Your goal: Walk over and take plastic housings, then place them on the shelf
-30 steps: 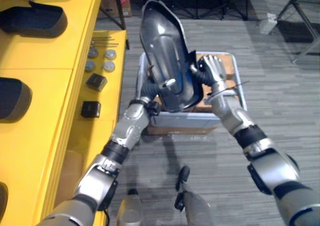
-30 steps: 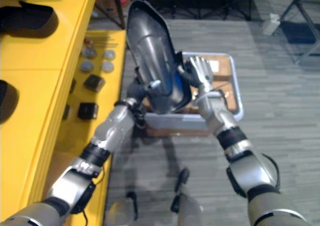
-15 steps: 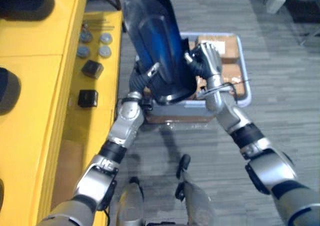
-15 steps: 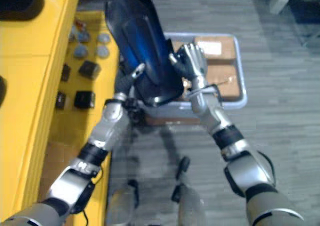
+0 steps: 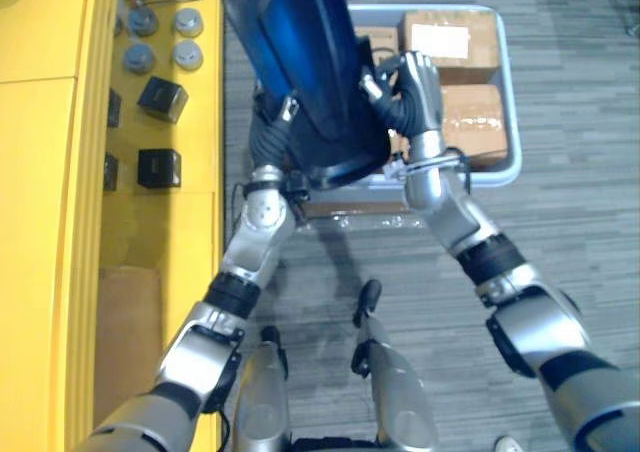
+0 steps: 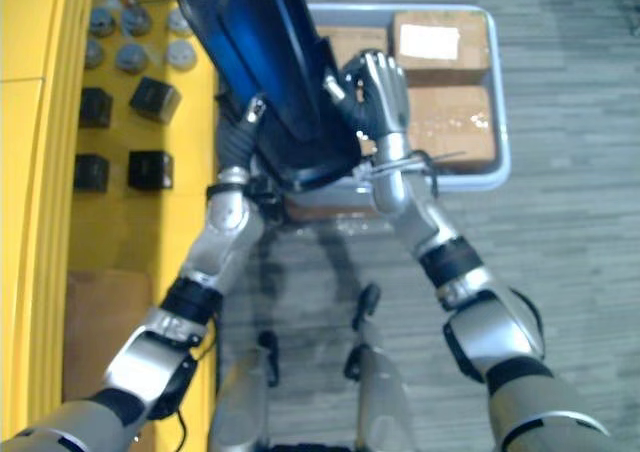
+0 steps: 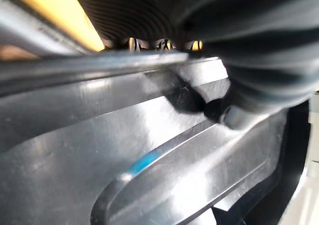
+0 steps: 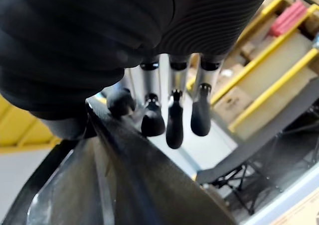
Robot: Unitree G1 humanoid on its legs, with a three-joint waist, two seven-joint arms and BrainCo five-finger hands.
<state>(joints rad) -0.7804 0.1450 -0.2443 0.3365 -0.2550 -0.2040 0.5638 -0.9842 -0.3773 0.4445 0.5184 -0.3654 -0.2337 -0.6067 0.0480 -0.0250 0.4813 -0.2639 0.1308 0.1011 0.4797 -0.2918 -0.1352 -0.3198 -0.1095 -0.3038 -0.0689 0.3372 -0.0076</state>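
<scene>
A large, glossy dark plastic housing (image 5: 300,62) stands nearly upright in the air between my two hands, above the near rim of a grey bin. My left hand (image 5: 289,108) is mostly behind its lower left side, with one digit hooked over the front face. The left wrist view has the housing's (image 7: 149,160) inner surface pressed close against the hand's dark cover. My right hand (image 5: 412,90) rests against the housing's right edge. In the right wrist view its fingers (image 8: 172,120) hang fairly straight past the rim of the housing (image 8: 124,185), with the thumb at the rim.
The grey bin (image 5: 507,157) sits on the floor ahead and holds cardboard boxes (image 5: 470,117). A yellow shelf (image 5: 50,172) runs along the left, carrying small black blocks (image 5: 158,167) and round grey caps (image 5: 160,47). Grey carpet lies to the right.
The whole picture has shifted, so the camera has moved. The housing stays between both hands. The right hand's fingers have loosened from their curl on the edge.
</scene>
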